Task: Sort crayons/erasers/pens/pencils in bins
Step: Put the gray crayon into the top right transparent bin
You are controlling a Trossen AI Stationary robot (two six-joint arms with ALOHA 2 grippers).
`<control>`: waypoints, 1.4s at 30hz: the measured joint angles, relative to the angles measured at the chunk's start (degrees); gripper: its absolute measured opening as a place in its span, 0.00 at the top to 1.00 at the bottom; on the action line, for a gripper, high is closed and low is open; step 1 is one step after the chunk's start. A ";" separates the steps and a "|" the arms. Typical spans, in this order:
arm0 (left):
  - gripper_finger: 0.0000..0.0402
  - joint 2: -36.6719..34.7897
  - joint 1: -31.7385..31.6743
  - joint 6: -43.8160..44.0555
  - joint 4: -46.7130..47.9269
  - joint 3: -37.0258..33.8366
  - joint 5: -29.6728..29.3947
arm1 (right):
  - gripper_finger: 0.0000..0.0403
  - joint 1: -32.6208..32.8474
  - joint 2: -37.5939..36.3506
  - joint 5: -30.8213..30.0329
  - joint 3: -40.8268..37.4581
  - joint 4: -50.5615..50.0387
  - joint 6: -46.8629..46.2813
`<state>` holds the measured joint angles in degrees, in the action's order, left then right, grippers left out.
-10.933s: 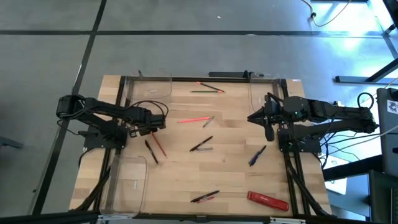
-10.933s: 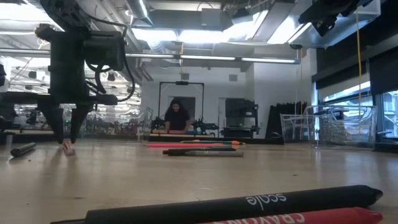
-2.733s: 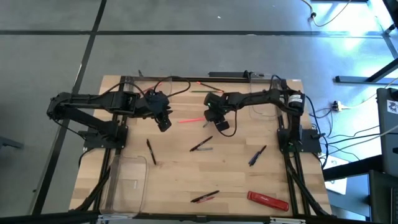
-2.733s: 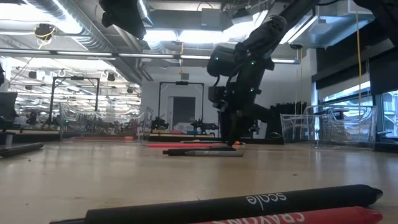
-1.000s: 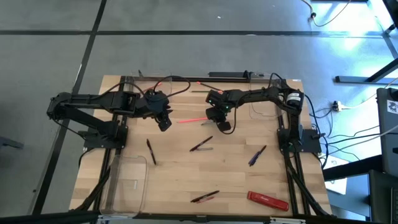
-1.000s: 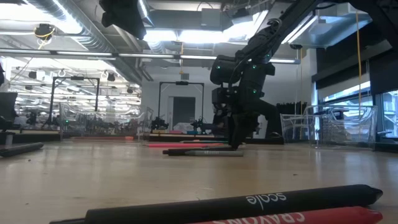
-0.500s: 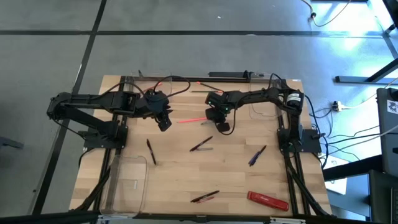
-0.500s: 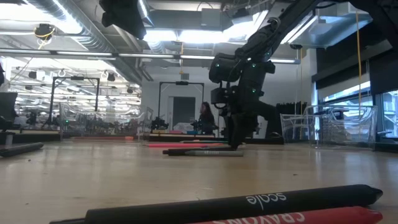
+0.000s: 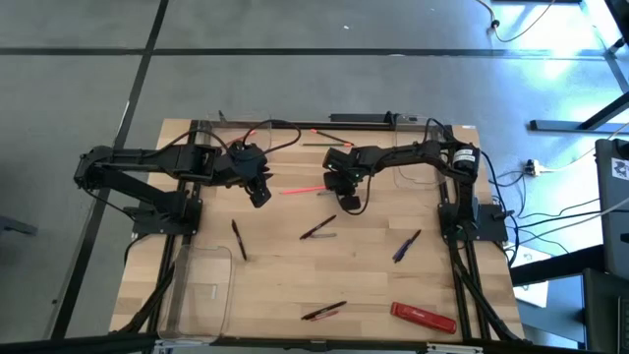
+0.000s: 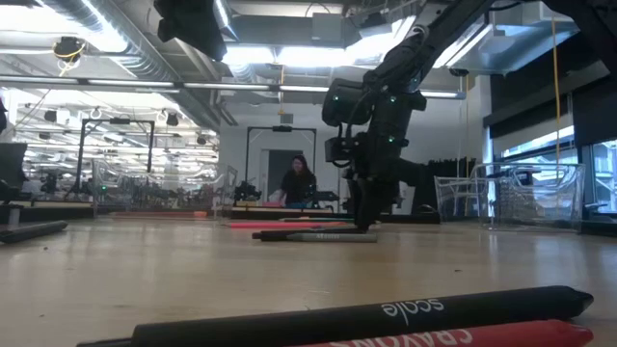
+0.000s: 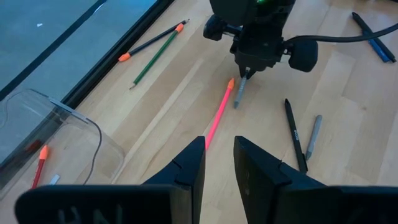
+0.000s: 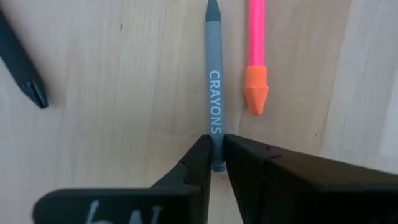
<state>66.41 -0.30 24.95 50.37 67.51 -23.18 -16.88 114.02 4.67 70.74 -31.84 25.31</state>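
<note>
A grey crayon [image 12: 212, 74] lies flat on the table beside a pink stick with an orange tip [image 12: 255, 93]. It also shows in the left wrist view [image 11: 238, 96]. My right gripper [image 12: 214, 144] stands over the table's middle [image 9: 350, 204], shut on the crayon's blunt end. My left gripper [image 11: 219, 146] hangs open and empty above the table [image 9: 259, 197], left of the pink stick [image 9: 305, 188]. Clear bins stand at the far left [image 9: 257, 126], near left [image 9: 228, 258] and far right [image 9: 397, 169]. My right gripper pinches the grey crayon's blunt end [image 12: 215, 130] between its two fingertips [image 12: 200, 155]. The fingers come from above, pointing down, and lie across the crayon. The crayon lies flat on the table, its pointed end away from the fingers.
A dark pencil [image 9: 239, 239], a black pen beside a grey one [image 9: 317, 228], a blue pen [image 9: 406, 246], black and red sticks [image 9: 324, 311] and a flat red bar [image 9: 423, 317] lie about. Green and orange-tipped pencils [image 9: 329, 140] lie at the far edge.
Both grippers have moved, the left one up and the right one down to the table. A person has come back into view behind the table.
</note>
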 joint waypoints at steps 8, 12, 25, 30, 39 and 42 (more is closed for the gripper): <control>0.81 0.00 0.02 -0.02 0.00 0.00 0.02 | 0.88 0.32 -0.36 0.28 -0.02 -0.07 -4.01; 0.81 0.00 0.00 -0.02 0.00 0.00 0.02 | 0.88 0.32 -1.07 0.39 -0.14 0.02 -4.40; 0.81 0.00 0.00 -0.04 0.02 0.00 0.02 | 0.88 0.30 -2.32 2.16 -0.20 -4.41 -7.78; 0.81 0.00 0.00 -0.07 0.22 0.00 0.02 | 0.88 0.32 -5.35 2.84 -0.26 -6.05 -10.37; 0.81 0.00 0.00 -0.11 0.20 0.00 -0.15 | 0.88 -0.41 -14.65 2.60 -0.17 -8.96 -17.65; 0.81 0.00 0.00 -0.11 0.17 0.00 -0.17 | 0.88 -1.69 -18.75 2.33 -0.17 -10.87 -20.91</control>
<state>66.41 -0.29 24.84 50.54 67.51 -23.35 -18.57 95.26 7.00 70.57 -42.70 4.39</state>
